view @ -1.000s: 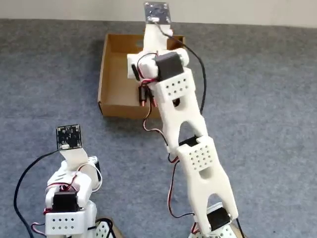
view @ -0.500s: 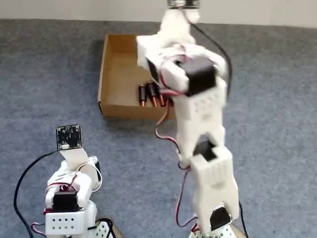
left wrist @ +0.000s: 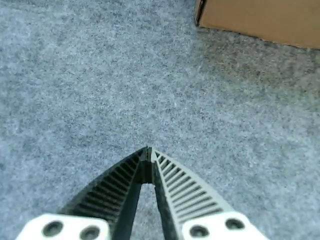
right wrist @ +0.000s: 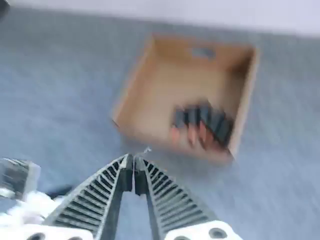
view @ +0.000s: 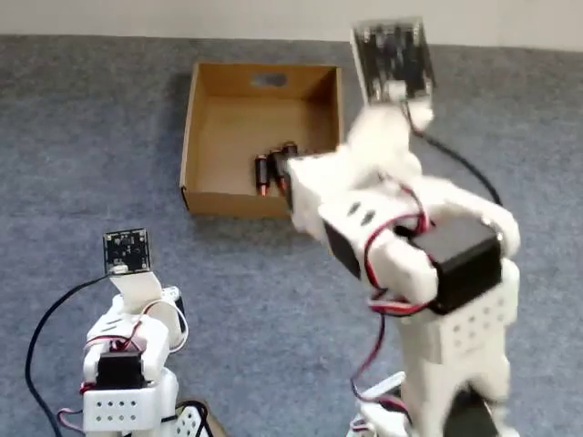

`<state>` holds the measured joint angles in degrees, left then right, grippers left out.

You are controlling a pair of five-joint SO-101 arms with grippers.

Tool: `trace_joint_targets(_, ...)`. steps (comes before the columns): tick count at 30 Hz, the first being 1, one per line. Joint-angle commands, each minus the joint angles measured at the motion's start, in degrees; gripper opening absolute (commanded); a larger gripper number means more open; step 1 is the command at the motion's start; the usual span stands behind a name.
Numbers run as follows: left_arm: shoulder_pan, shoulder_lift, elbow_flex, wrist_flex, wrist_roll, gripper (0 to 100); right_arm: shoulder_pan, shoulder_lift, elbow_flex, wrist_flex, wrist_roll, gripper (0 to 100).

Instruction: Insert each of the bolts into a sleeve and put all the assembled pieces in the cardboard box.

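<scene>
The high view looks steeply down from above the near side of the grey surface (view: 91, 109), reaching out to the cardboard box (view: 192, 137) at the far side. The left wrist view sits just behind the left tool (left wrist: 149, 152), close over the surface, with a corner of the box ahead of the tip. The right wrist view rides behind the right tool (right wrist: 133, 161), higher up, with the whole box ahead of it. All three views share the box.

The shallow brown cardboard box (view: 189, 137) sits open-topped on the grey worktop (view: 91, 137). Several dark assembled pieces (view: 271, 171) with copper-coloured ends lie side by side inside, against one wall.
</scene>
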<state>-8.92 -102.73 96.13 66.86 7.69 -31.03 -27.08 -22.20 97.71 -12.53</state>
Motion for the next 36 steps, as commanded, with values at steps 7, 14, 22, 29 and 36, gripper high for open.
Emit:
trace_joint_targets(7, 0.84, -0.13, 1.1, 5.27, 0.09, 1, 9.54, -36.88, 60.7, -23.96, 0.53, 0.5)
trace_joint_targets(14, 1.63, -0.13, -0.48, 6.68, 0.26, 1, 9.89, -53.14, 91.12, -38.37, 14.24, 0.6)
trace_joint_targets(22, 8.31, -0.13, -2.07, 9.67, 0.35, 1, 9.89, -62.02, 100.44, -39.52, 10.37, 0.6)
trace_joint_targets(29, 8.57, -0.13, -4.18, 10.46, 0.18, 1, 9.89, -72.4, 112.84, -39.52, 10.2, 0.6)
trace_joint_targets(36, 8.57, -0.13, -4.18, 10.46, 0.18, 1, 9.8, -77.14, 121.36, -39.52, 10.46, 0.6)
